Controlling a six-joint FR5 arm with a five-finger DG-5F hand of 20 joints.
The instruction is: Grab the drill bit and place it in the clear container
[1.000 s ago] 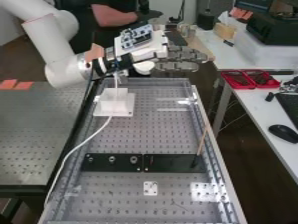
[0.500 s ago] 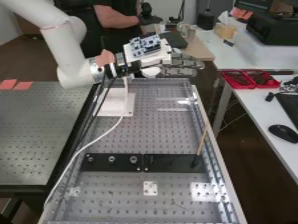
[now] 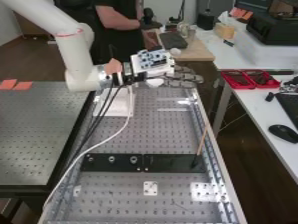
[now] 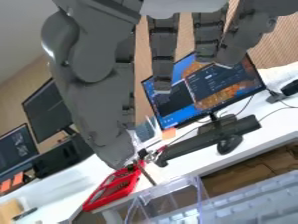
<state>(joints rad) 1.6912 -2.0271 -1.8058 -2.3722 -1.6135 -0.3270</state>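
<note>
Fingers (image 4: 164, 52) of the hand (image 3: 181, 79) observed extended and released, with nothing grasped. In the high view, the hand is held roughly level above the far end of the perforated worktop (image 3: 149, 135), fingertips directed toward that view's right. The arm (image 3: 78, 52) is bent downward from the upper left, then turned across to the hand.

Wrist view: the clear container (image 4: 165, 197) is seen upright below the fingertips, apart from them; three monitors (image 4: 203, 85) are also recorded.

High view: two black plates (image 3: 174, 163) are laid end to end across the worktop, the left one fitted with three round fittings (image 3: 112, 159). One slender brown rod (image 3: 202, 141) is stood aslant at the right plate, its dark lower end at the plate. Whether this is the drill bit cannot be told. One white block (image 3: 118, 104) is placed near the far end. On the side table, two red trays (image 3: 237, 80) and one mouse (image 3: 284, 132) are counted.
</note>
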